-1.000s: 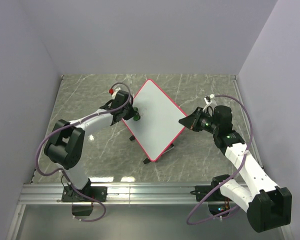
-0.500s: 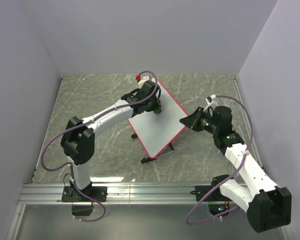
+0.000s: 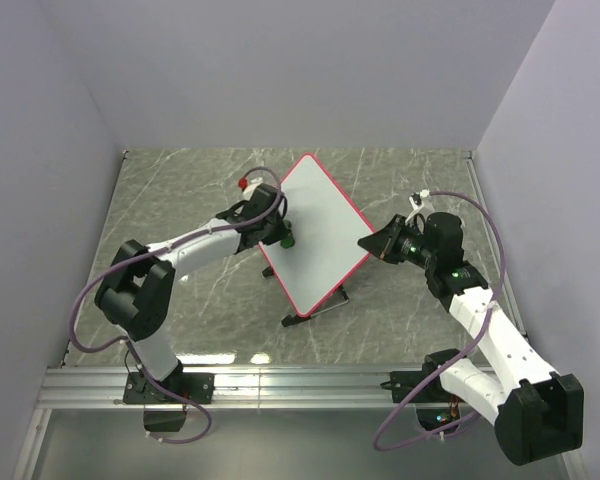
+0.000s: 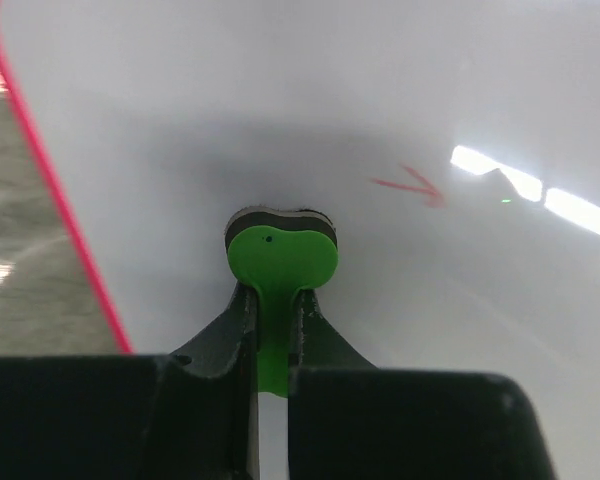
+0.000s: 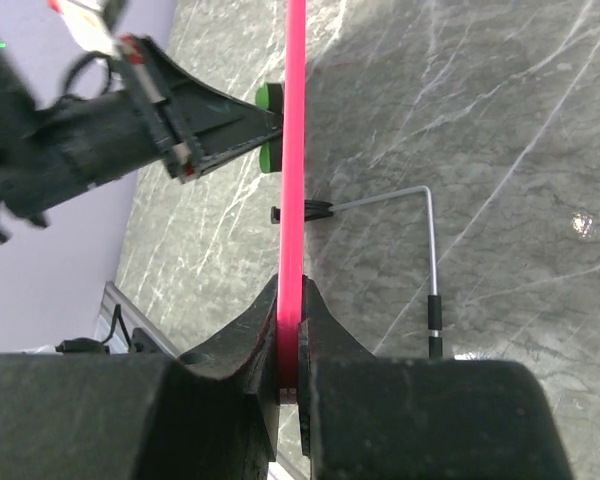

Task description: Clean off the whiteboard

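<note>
The whiteboard (image 3: 320, 225) stands tilted on the table, a white panel with a pink-red frame. My left gripper (image 3: 283, 238) is at its left side, shut on the green eraser (image 4: 280, 260), whose dark pad presses against the white surface (image 4: 400, 90). A short red mark (image 4: 412, 186) lies to the right of the eraser. My right gripper (image 3: 372, 243) is shut on the board's right edge; in the right wrist view the pink frame (image 5: 295, 140) runs up from between that gripper's (image 5: 292, 300) jaws, with the eraser (image 5: 268, 97) beyond it.
The board's bent wire stand (image 5: 430, 240) and a black foot (image 5: 300, 212) rest on the grey marble table (image 3: 180, 190). Purple-grey walls close in the left, back and right sides. An aluminium rail (image 3: 280, 385) runs along the near edge.
My left arm swept the eraser from the board's left edge across to its upper middle, then back down to the left side. The right arm has not moved.
</note>
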`<action>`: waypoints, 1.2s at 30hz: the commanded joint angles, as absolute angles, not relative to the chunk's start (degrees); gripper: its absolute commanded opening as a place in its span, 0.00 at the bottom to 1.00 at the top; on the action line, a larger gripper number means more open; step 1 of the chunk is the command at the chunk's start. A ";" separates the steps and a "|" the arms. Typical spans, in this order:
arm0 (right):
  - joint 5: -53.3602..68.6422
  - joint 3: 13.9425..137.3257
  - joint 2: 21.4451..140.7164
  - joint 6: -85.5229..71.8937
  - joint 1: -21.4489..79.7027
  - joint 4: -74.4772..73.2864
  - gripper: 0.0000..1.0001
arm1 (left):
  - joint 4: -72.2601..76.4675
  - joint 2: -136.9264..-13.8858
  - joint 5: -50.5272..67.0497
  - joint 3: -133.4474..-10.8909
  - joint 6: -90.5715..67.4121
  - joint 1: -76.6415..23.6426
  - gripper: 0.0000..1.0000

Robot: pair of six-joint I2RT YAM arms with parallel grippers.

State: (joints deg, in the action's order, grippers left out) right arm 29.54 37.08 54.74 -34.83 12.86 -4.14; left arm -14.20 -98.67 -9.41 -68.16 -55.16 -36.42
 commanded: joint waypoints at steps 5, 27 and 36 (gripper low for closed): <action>39.82 36.48 52.82 -26.98 17.14 -3.69 0.00 | -18.89 -107.57 -4.40 -74.31 -50.81 -33.05 0.00; 38.32 37.52 52.30 -25.66 17.40 -6.23 0.00 | -19.95 -108.04 5.81 -93.18 -48.16 -39.12 0.00; 36.48 47.35 51.95 -23.73 17.23 -14.04 0.00 | -23.55 -94.06 0.18 -82.63 -44.12 -34.46 0.00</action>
